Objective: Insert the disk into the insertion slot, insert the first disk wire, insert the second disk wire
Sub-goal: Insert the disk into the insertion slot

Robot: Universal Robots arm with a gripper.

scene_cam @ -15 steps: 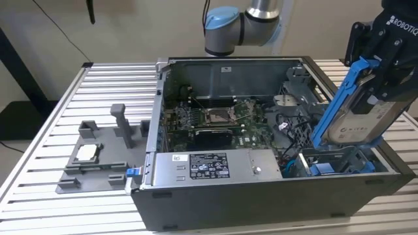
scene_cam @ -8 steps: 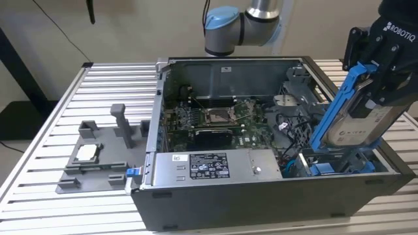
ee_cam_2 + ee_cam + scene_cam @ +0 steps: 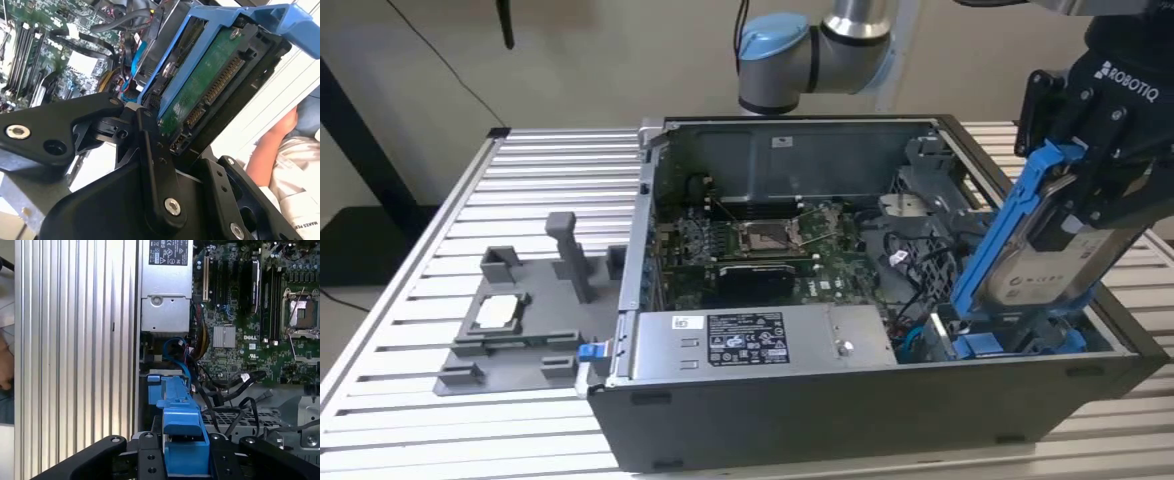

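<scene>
The disk (image 3: pixel 1047 255), a silver drive with a white label in a bright blue carrier, hangs steeply tilted inside the open computer case at the exterior view's right. My gripper (image 3: pixel 1078 185) is shut on its upper end. In the second wrist view the disk (image 3: pixel 210 85) shows its green circuit board and connectors between my fingers (image 3: pixel 150 145). The blue carrier (image 3: pixel 180 410) points down toward the insertion slot (image 3: pixel 994 345), a dark bay with blue trim at the case's front right corner. The disk's lower end is at the bay's mouth. Black and blue cables (image 3: pixel 235 382) lie loose beside the bay.
A grey power supply box (image 3: pixel 747 340) sits just left of the bay, with the motherboard (image 3: pixel 761 240) behind it. A grey fixture tray (image 3: pixel 520 320) lies on the slatted metal table (image 3: pixel 547 170) at the exterior view's left. A person's arm (image 3: pixel 270 145) is beside the table.
</scene>
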